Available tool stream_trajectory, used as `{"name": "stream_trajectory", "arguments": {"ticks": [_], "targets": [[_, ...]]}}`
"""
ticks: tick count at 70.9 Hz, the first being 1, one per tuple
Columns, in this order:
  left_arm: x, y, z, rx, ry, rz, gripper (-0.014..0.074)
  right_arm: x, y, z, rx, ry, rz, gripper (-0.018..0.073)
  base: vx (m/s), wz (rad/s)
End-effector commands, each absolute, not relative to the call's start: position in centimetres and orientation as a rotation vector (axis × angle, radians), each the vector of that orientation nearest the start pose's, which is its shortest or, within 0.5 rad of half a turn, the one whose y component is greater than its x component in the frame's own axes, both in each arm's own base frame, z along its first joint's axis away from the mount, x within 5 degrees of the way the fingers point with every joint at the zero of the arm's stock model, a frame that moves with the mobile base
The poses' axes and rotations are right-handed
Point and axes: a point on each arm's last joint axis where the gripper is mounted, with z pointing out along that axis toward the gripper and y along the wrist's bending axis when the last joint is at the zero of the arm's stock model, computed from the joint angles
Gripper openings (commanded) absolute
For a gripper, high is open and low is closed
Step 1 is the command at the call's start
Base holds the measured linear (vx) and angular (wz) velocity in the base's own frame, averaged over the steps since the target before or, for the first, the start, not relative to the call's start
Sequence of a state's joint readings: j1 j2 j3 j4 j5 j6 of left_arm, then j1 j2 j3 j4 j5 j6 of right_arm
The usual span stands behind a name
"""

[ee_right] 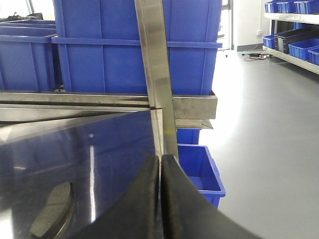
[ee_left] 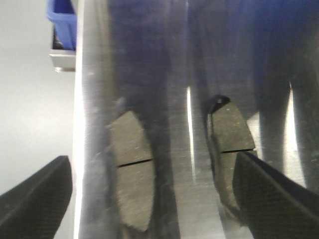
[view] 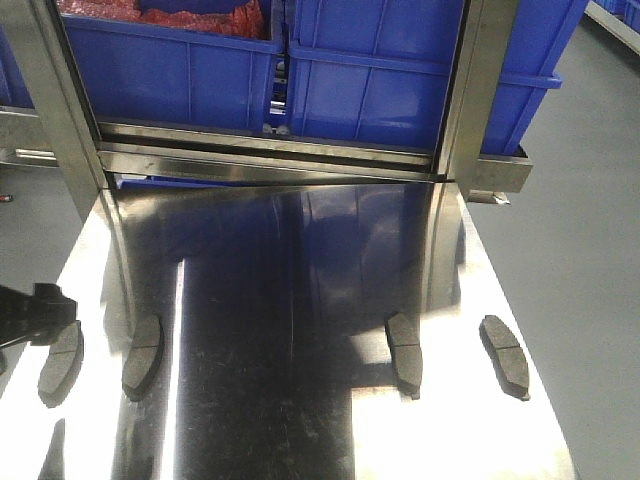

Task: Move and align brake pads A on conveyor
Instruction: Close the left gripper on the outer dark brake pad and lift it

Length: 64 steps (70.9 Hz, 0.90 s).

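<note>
Hovering over the shiny table (ee_left: 149, 59), I am holding my left gripper (ee_left: 152, 159) wide, one brake pad (ee_left: 130, 174) lying between its fingers; my right gripper (ee_right: 160, 159) is pressing its fingers together, empty.

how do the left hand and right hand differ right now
The left hand has its fingers spread wide; the right hand has its fingers pressed together on nothing. The left hand looks down with a brake pad between its fingers; the right hand's nearest pad lies off to its side. Both have black fingers, and neither grips a pad.
</note>
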State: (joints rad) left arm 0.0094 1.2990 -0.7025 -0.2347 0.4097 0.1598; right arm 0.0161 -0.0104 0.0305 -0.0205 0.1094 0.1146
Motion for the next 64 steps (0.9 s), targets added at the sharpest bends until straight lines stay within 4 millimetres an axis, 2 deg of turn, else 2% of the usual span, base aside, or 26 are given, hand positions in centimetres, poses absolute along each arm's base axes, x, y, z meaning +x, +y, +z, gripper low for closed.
{"name": "stream_trajectory", "arguments": {"ticks": [1,13,30,64], "targets": [[26.5,-1.2,23.8,-0.076,2.429,-0.140,0.0606,5.7,0.1,19.5,0.059,1.543,0.076,-0.0008,0.00,0.00],[28.1,-0.7,21.7,-0.182,2.522,-0.080,0.0596,5.7,0.1,19.5,0.059,1.543,0.076,-0.0008,0.00,0.00],[28.9,-0.5,19.1,-0.220,2.600,-0.052,0.0587,5.7,0.1,19.5,0.059,1.543,0.076,-0.0008,0.00,0.00],[29.5,-0.5,17.0,-0.227,2.658,-0.048,0.0587,5.7,0.1,19.5,0.059,1.543,0.076,-0.0008,0.00,0.00]]}}
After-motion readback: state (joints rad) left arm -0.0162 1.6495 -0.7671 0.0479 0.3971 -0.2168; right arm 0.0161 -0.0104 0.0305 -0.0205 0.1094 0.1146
